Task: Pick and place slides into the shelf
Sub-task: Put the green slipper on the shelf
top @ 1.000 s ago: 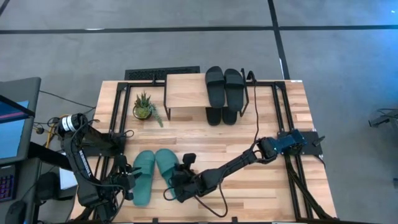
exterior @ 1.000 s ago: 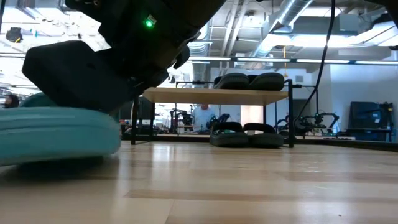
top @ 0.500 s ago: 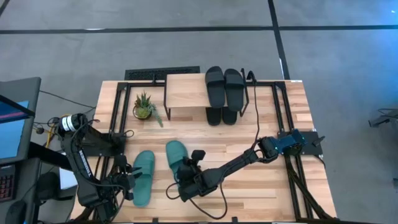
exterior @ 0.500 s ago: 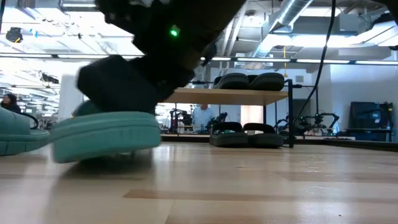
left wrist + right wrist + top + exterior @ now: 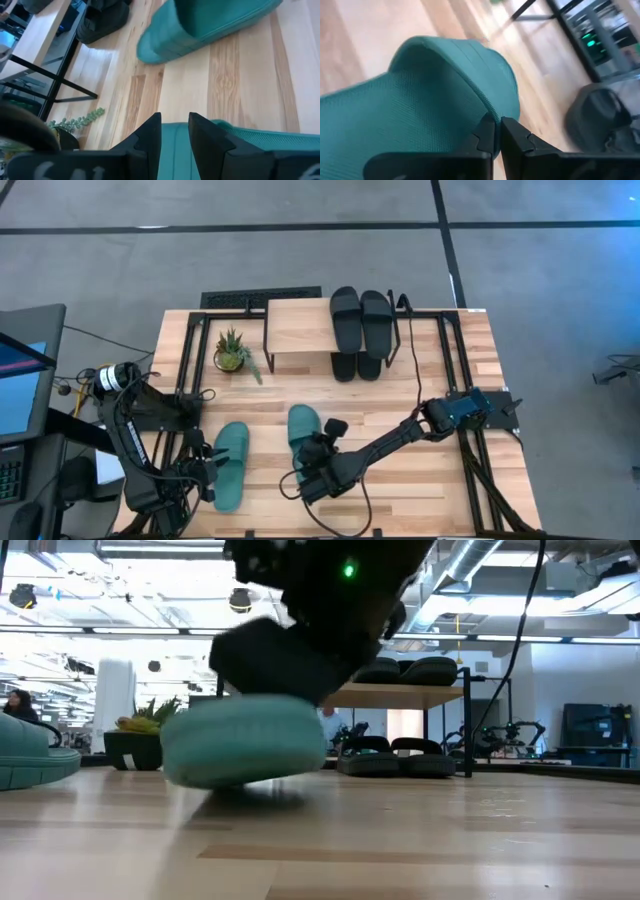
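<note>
Teal slide (image 5: pixel 303 428), pinched by its strap in the closed right gripper (image 5: pixel 318 455), hangs just above mid-table, being carried sideways to the right, bound for the shelf (image 5: pixel 300 327) at the far edge, where it next needs a free spot beside the black pairs.

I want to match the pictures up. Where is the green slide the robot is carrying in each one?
High view: teal slide, centre, at right gripper.
Low view: left of centre, just off the table.
Left wrist view: along the top.
Right wrist view: fills the frame.
Shared landmark: the shelf.
</note>
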Motion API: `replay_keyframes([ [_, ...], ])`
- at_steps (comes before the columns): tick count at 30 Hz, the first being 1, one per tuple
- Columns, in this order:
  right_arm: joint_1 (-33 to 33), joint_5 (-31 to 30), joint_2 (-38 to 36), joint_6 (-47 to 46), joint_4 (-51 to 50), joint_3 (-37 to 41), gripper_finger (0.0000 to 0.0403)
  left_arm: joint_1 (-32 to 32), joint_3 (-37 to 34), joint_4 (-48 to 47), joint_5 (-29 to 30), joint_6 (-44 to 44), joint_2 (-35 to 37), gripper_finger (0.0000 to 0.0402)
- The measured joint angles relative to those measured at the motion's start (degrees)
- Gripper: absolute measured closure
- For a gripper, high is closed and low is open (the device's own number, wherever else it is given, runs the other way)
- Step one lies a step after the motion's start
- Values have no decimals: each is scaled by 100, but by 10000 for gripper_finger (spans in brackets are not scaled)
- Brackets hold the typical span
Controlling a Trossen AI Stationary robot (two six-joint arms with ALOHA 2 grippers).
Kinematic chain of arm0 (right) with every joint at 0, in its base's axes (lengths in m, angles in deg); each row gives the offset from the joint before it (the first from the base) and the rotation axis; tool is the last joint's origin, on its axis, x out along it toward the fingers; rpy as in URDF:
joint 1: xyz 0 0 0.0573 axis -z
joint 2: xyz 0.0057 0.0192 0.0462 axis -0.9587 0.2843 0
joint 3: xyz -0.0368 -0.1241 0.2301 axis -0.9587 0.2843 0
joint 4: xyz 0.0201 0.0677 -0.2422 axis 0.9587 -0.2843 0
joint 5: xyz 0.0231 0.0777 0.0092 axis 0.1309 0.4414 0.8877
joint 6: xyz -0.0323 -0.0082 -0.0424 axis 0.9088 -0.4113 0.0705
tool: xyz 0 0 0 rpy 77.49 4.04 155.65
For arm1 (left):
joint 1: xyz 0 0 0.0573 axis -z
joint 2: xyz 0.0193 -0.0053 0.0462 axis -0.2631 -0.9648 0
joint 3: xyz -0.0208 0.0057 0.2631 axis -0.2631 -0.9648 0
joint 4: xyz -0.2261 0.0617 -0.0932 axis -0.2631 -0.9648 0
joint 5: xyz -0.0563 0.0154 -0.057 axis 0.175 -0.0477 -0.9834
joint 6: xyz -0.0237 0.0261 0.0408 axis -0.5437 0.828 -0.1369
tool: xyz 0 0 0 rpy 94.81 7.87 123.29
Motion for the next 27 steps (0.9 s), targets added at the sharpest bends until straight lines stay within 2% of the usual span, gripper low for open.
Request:
replay_keyframes([
  [14, 66, 947, -186, 100, -8, 2, 345, 0, 0, 17, 29, -14, 2, 313],
  [21, 65, 1021, -186, 533, 140, 2, 328, 0, 0, 15, 29, -22, 2, 313],
  [27, 85, 1247, -188, 807, 204, 2, 280, 0, 0, 13, 29, -22, 2, 313],
])
